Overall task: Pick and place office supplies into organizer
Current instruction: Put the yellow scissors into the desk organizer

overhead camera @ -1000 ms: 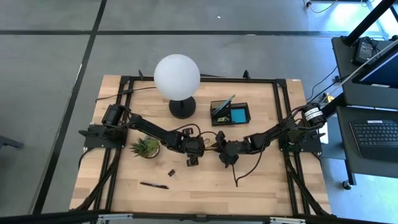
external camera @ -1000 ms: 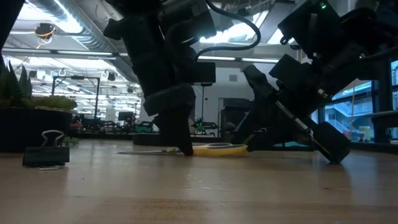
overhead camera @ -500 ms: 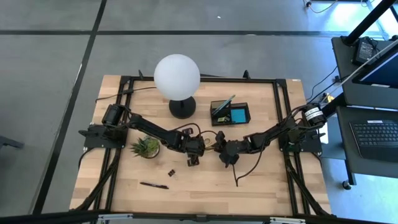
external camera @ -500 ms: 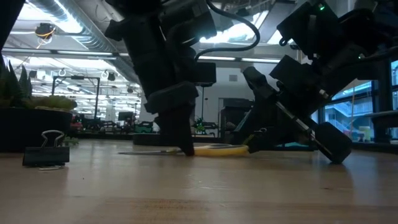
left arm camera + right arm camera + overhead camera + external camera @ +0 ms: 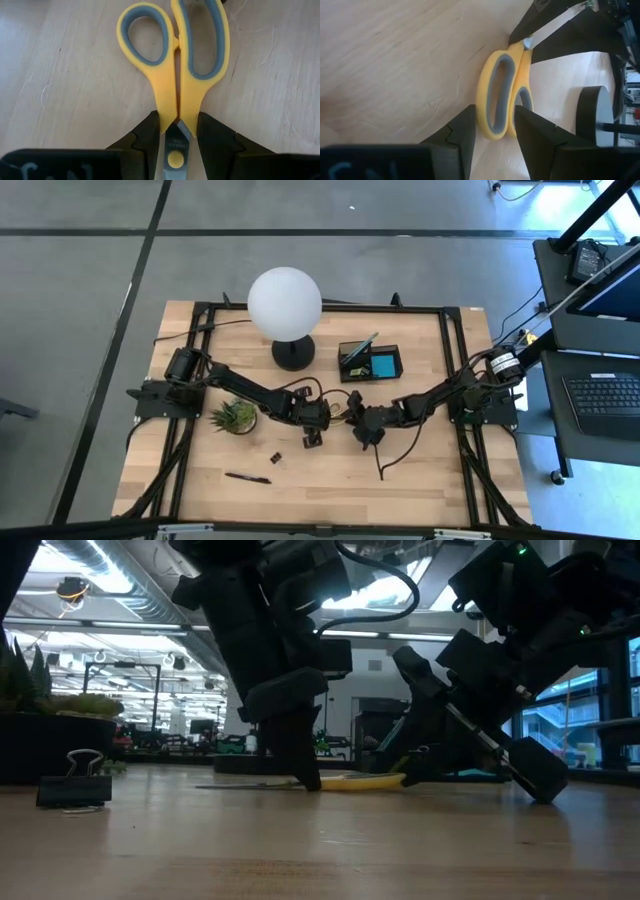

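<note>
The left claw (image 5: 177, 131) is clenched on the yellow scissors (image 5: 175, 65) near the pivot. The right claw (image 5: 492, 122) is part open around the handle loops. The scissors lie flat mid-worktop (image 5: 420, 470). Next, lift them toward the organizer (image 5: 372, 363) at one o'clock.

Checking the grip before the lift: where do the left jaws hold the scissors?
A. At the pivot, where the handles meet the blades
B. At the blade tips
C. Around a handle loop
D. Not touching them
A: in the left wrist view the left gripper pinches the scissors at the pivot screw, both yellow loops lying beyond it.
</note>
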`<move>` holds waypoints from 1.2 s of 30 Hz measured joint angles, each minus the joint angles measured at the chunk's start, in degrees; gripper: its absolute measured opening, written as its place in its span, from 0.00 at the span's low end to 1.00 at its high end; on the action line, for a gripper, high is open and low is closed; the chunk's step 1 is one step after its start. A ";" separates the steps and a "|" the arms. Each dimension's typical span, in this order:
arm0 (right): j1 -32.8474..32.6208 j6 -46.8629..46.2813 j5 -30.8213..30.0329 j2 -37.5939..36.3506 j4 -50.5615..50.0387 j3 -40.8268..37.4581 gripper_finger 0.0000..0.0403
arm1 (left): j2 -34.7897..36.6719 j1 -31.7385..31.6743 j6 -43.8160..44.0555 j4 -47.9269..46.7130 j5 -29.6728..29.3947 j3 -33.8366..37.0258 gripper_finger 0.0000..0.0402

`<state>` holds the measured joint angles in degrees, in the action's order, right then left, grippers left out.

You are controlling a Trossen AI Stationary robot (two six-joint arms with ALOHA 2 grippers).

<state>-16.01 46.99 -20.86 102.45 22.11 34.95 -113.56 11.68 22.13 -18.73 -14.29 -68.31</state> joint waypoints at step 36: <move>0.20 -1.10 -0.47 0.00 3.16 -0.27 0.34 | 0.15 -0.20 7.50 1.45 6.65 -0.15 0.27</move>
<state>-15.81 45.89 -21.32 102.45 25.27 34.68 -113.40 11.49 29.63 -17.28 -7.65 -68.46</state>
